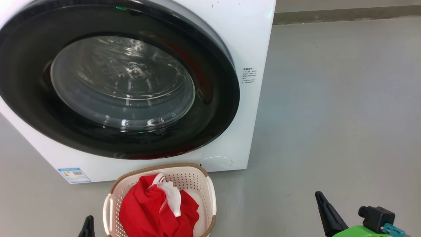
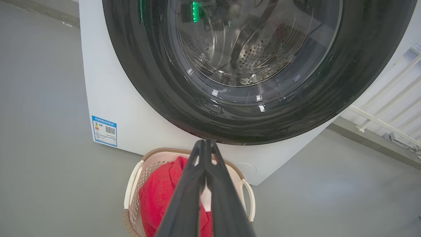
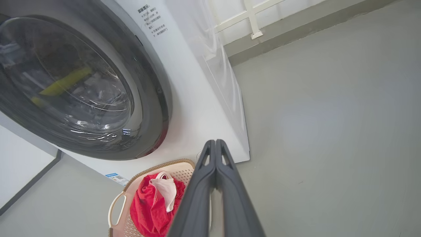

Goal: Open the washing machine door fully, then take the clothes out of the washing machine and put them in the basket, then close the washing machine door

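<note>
1. The left gripper [image 2: 206, 142] is holding its fingers pressed together, gripping nothing, just left of the basket [image 1: 158, 168].
2. The right gripper [image 3: 215, 141] is also keeping its fingers together and empty, off to the basket's right and apart from it.
3. The clothes [image 1: 144, 210], red with white trim, are lying heaped inside the basket, between the two grippers and nearer the left one.
4. The basket is sitting on the floor [image 1: 329, 115], just in front of the washer [image 1: 250, 42], right of its blue label [image 1: 74, 175].
5. The door [image 1: 213, 108] is lying shut against the washer front.
6. The grey floor is stretching away to the right, and a white railing [image 3: 250, 16] is standing at the far wall.
</note>
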